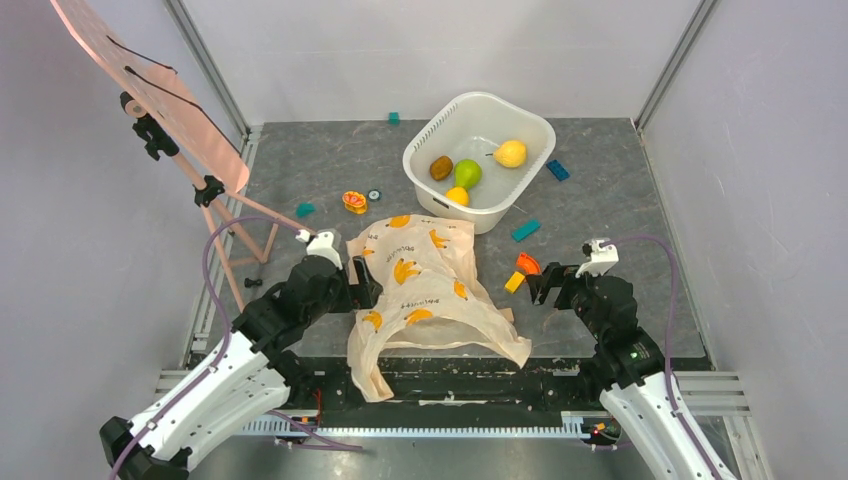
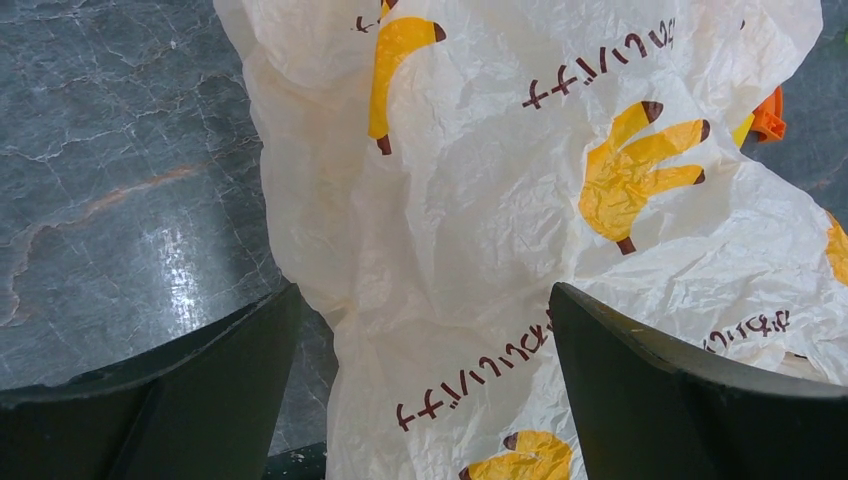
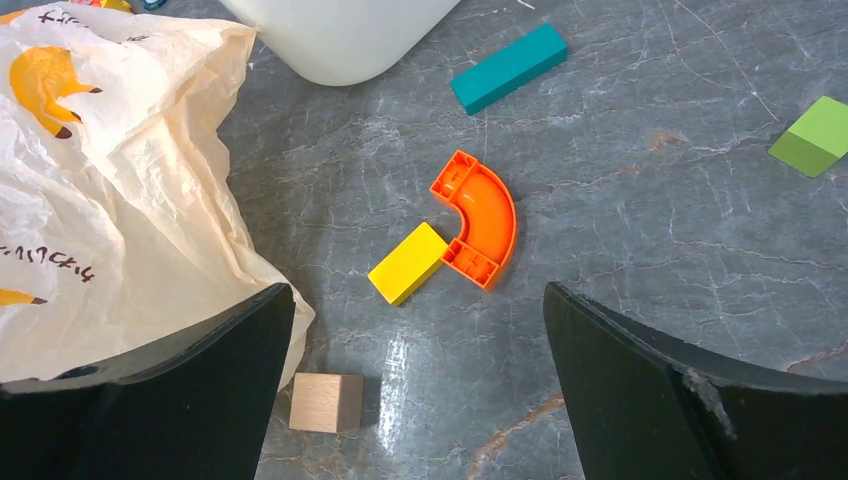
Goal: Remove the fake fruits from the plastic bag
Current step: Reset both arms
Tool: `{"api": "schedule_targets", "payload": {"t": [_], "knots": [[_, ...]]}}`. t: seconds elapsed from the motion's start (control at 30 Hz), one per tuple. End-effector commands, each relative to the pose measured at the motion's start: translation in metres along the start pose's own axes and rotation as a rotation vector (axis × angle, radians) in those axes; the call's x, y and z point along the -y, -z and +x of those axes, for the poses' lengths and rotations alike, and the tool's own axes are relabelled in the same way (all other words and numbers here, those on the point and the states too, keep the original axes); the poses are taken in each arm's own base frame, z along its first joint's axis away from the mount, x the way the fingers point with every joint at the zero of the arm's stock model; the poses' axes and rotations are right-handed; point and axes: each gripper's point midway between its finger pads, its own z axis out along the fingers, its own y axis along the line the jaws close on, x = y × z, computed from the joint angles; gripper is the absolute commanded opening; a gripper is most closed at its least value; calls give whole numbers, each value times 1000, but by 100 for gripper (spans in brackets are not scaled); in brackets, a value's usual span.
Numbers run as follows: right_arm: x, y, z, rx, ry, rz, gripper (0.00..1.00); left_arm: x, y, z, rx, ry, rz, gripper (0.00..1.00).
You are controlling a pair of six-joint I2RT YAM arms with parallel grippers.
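Surface: dark grey marbled table [image 1: 620, 190], glossy enough to reflect light in the wrist views.
Room: pale lilac panel walls with aluminium corner posts. A stand carrying a peach sheet [image 1: 150, 90] is at far left.
Plastic bag [image 1: 430, 285]: crumpled, banana-printed, lying mid-table between the arms, its near end drooping over the table's front edge.
Fake fruits: all four lie in the white tub [image 1: 487, 215] behind the bag: yellow pear [image 1: 510, 153], green pear [image 1: 467, 173], brown oval [image 1: 441, 167], orange-yellow round one [image 1: 457, 196].
Left gripper [image 2: 420, 300]: released, jaws wide, over the bag's left side (contact cannot be told).
Right gripper [image 3: 420, 300]: released, jaws wide, above bare table near a yellow block [image 3: 408, 262] that touches an orange curved block [image 3: 485, 215].
Loose items: wooden cube [image 3: 326, 401], teal block [image 3: 508, 67], orange flower disc [image 1: 354, 202].
Hard to make out: the bag's interior, its lettering, and the tub in the right wrist view (only its base shows). A green block [image 3: 820, 135] sits at that view's right edge.
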Motion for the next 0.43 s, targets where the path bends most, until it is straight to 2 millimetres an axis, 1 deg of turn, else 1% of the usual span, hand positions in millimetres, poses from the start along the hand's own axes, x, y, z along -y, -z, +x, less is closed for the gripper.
{"api": "schedule_targets", "payload": {"t": [0.0, 0.1, 0.4], "knots": [[3, -2, -2, 15, -4, 17, 98, -2, 2, -7, 39, 30, -16, 100], [3, -2, -2, 16, -5, 15, 98, -2, 3, -10, 57, 23, -14, 100], [3, -3, 1, 2, -6, 18, 98, -5, 2, -11, 53, 8, -36, 100]]}}
